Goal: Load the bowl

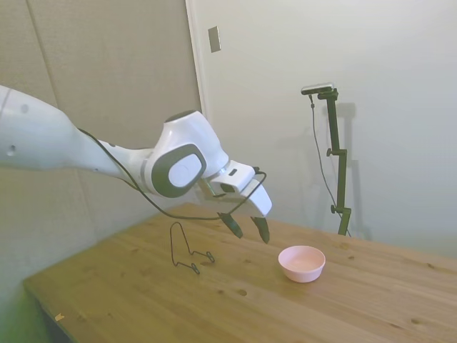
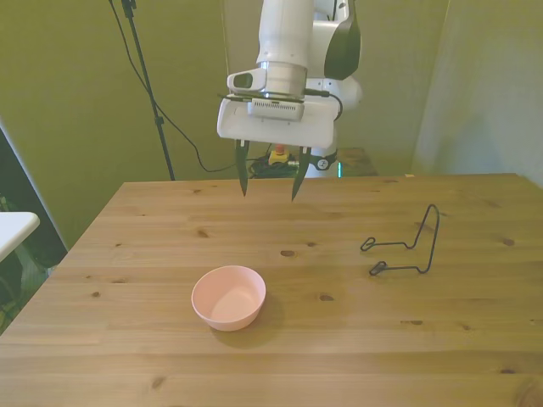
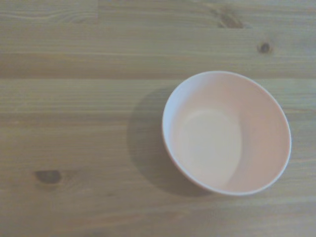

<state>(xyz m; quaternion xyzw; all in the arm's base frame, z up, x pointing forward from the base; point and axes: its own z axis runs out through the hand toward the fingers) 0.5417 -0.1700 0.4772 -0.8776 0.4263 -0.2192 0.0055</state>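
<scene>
Smooth round pink bowl (image 2: 228,297), wooden table (image 2: 475,339)

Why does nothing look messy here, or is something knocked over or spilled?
Nothing stands out. The pink bowl sits upright and empty on the wooden table, with no spill or crack showing. The wire rack stands on its feet, apart from the bowl. The open gripper hangs in the air, holding nothing.

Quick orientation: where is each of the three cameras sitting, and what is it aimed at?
Side view: off one table side; arm enters from picture's left, open gripper up and left of bowl, wire rack.
Front view: across the table, facing the gripper; bowl, rack.
Wrist view: looks down into the bowl; no robot parts.
All share the bowl.
</scene>
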